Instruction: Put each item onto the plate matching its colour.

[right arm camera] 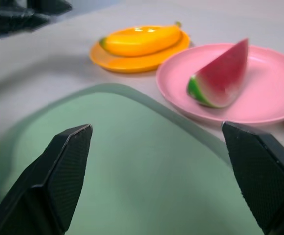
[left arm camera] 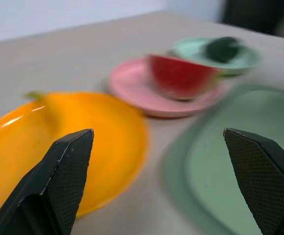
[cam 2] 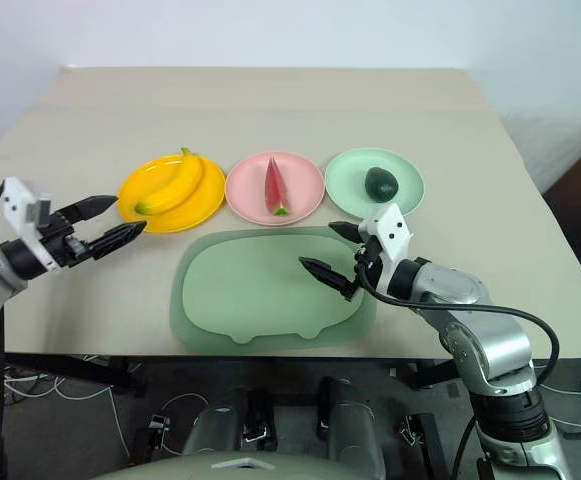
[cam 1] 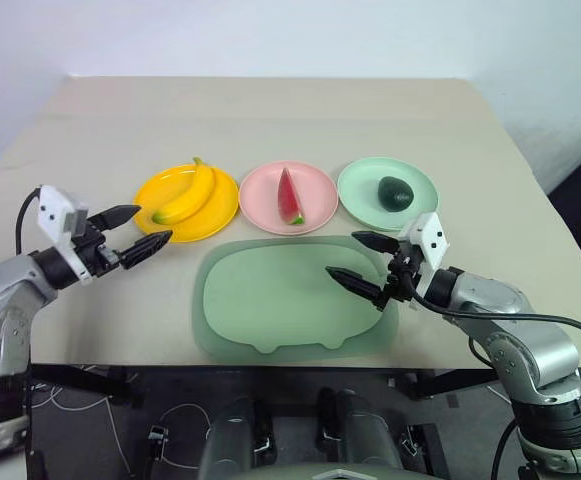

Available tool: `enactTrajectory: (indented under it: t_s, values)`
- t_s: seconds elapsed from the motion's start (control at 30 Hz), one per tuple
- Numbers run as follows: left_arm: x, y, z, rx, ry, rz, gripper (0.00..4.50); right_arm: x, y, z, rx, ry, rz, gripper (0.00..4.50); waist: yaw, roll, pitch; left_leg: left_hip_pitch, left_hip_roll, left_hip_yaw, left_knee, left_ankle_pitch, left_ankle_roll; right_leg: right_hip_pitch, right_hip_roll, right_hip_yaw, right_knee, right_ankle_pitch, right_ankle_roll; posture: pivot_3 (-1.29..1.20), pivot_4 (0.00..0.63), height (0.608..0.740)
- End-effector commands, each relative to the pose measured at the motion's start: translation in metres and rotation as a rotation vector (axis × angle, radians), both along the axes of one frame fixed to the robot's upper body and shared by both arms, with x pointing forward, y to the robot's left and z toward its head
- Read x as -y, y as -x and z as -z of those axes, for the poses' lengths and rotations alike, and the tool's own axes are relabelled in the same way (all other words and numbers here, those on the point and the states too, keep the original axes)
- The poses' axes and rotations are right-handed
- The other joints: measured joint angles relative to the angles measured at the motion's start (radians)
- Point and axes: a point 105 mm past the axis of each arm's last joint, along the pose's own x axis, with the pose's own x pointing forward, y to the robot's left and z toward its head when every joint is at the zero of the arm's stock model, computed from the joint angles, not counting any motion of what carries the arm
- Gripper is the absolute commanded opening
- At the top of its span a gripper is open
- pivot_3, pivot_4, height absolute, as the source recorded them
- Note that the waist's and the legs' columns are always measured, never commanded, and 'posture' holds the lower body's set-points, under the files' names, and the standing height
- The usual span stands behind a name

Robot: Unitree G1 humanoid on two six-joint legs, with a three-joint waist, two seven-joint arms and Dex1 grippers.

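Left eye view: my left claw point(cam 1: 142, 229) and right claw point(cam 1: 363, 262) spread wide, empty; yellow toy banana point(cam 1: 186, 195) on round yellow plastic plate point(cam 1: 218, 214), red watermelon wedge point(cam 1: 289, 197) on pink plate point(cam 1: 317, 192), dark green avocado point(cam 1: 395, 192) on pale green plate point(cam 1: 362, 186)

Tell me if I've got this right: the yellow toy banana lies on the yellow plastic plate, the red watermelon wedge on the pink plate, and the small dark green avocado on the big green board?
Not quite. The left eye view shows the small dark green avocado on the pale green round plate, not on the large green board. The yellow toy banana does lie on the yellow plastic plate, the red watermelon wedge on the pink plate.
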Motion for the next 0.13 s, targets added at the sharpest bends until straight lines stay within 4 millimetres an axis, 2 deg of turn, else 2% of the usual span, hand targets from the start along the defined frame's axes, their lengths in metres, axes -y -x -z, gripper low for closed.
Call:
enactTrajectory:
  t_s: [0.03, 0.13]
  values:
    - [0.0124, 0.0155, 0.0002, 0.051, -0.016, 0.098, 4.46, 0.0003, 0.0116, -0.0167, 0.048, -0.013, -0.05, 4.5, 0.001, 0.0, 0.0, 0.0, 0.0, 0.0, -0.001, 0.0, 0.0, 0.0, 0.0, 0.0, 0.0, 0.0, 0.0, 0.0, 0.15, 0.696]
    - [0.0148, 0.0204, 0.0086, 0.054, -0.007, 0.134, 4.46, 0.0045, 0.0134, -0.0196, 0.046, -0.01, -0.054, 4.5, 0.002, 0.0, 0.0, 0.0, 0.0, -0.001, -0.001, 0.001, -0.002, 0.0, 0.001, 0.0, 0.0, 0.0, 0.0, 0.0, 0.15, 0.696]
